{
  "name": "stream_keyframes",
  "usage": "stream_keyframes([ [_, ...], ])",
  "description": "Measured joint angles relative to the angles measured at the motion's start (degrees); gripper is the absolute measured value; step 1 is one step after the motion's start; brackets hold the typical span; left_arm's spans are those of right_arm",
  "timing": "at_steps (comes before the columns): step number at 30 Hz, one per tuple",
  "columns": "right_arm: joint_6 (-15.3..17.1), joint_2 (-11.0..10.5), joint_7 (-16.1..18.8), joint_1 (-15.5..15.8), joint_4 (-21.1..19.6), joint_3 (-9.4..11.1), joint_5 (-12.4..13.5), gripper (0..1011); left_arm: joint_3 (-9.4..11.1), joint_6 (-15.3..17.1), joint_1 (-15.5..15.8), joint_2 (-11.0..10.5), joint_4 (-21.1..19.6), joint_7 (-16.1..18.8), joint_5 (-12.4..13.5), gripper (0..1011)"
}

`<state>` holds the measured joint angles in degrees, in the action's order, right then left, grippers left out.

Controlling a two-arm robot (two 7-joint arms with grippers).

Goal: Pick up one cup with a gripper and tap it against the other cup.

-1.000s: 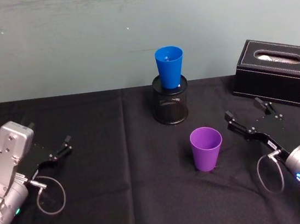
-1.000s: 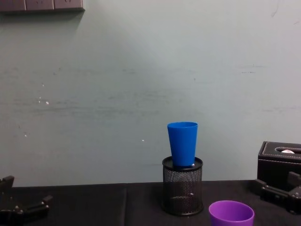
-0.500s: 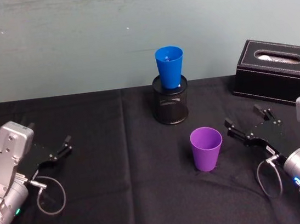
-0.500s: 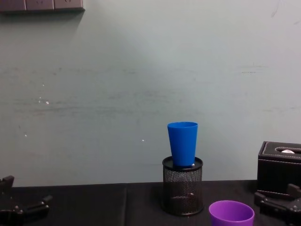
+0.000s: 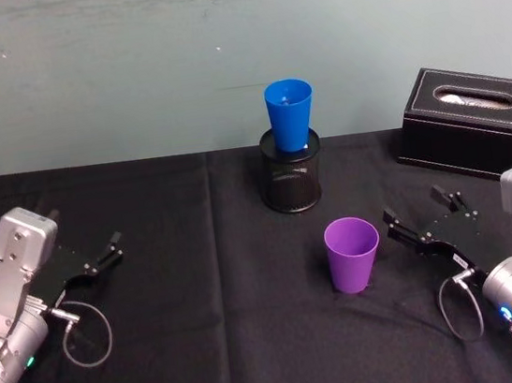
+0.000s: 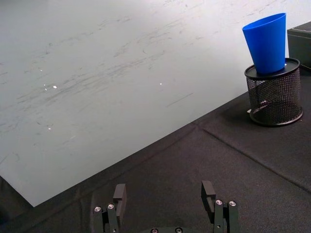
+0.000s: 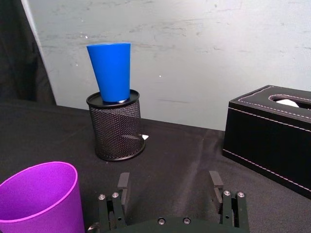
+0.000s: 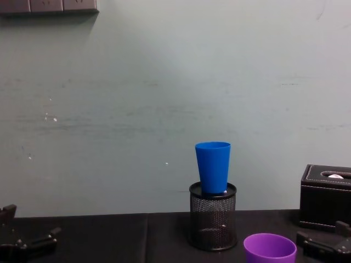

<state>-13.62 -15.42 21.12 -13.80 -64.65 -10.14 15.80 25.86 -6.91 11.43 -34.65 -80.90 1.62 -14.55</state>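
Standing upright near the middle of the black-clothed table [image 5: 192,351], the purple cup [image 5: 353,253] has the right gripper [image 5: 420,217] just beside it on the side of the table's right edge, fingers spread apart and not touching it. From the right wrist view the cup [image 7: 41,199] sits off to one side of the spread fingers [image 7: 123,184] rather than between them, and only its rim and upper wall show. Farther back, toward the table's far edge, the blue cup [image 5: 289,114] stands upright, its base resting on top of an upturned black wire-mesh pen holder [image 5: 293,182], so its lower end is in view. A black tissue box [image 5: 473,120] sits at the far right corner, cut off by the frame. Over by the left edge the left gripper [image 5: 104,253] rests low, fingers spread, well apart from both cups. In the chest view the purple cup [image 8: 270,249] is cropped at the bottom.
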Motion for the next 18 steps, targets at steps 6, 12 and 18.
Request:
stream_keyframes([
  [6,0.0,0.0,0.0,0.0,0.0,0.0,0.0,1003,0.0,0.0,0.0,0.0,0.0,0.0,0.0,1011],
  [12,0.0,0.0,0.0,0.0,0.0,-0.1,0.0,1003,0.0,0.0,0.0,0.0,0.0,0.0,0.0,1011],
  [18,0.0,-0.1,0.0,0.0,0.0,-0.1,0.0,1003,0.0,0.0,0.0,0.0,0.0,0.0,0.0,1011],
])
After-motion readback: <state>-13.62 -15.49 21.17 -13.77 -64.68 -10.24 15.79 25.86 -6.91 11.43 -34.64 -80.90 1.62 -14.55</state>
